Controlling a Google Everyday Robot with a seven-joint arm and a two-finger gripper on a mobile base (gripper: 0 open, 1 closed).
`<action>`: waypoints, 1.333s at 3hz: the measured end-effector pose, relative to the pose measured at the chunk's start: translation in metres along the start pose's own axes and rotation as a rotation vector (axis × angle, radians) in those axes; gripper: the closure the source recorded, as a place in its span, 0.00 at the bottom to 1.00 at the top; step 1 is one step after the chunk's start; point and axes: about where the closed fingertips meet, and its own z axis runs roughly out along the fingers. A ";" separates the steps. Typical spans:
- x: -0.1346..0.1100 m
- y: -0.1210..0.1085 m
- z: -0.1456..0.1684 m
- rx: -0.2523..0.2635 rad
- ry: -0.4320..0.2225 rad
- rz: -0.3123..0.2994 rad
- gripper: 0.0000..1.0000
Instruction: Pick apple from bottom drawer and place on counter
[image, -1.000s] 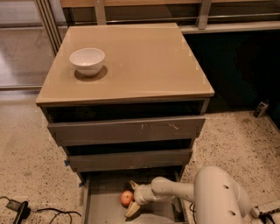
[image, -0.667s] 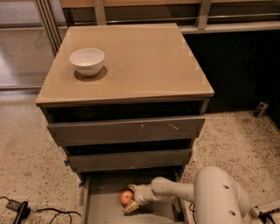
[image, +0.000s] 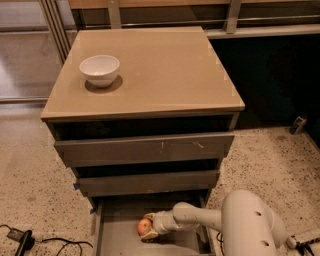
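Down in bottom drawer (image: 116, 236): one apple (image: 144, 226), one hand (image: 149, 231).

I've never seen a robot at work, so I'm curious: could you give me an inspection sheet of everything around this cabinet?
Surface: counter, glossy tan, carries one bowl.
Job's things: apple lies in the open bottom drawer, not yet on the counter.
Clutter: white bowl on the counter's left side.
Claw: claw is down in the bottom drawer, right at the apple.
Cables: black cable on the floor, lower left.
Surroundings: speckled floor; two upper drawers.
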 end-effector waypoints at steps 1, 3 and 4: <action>0.000 0.000 0.000 0.000 0.000 0.000 0.94; -0.008 -0.007 -0.015 -0.057 0.040 -0.006 1.00; -0.032 -0.011 -0.058 -0.035 0.048 -0.049 1.00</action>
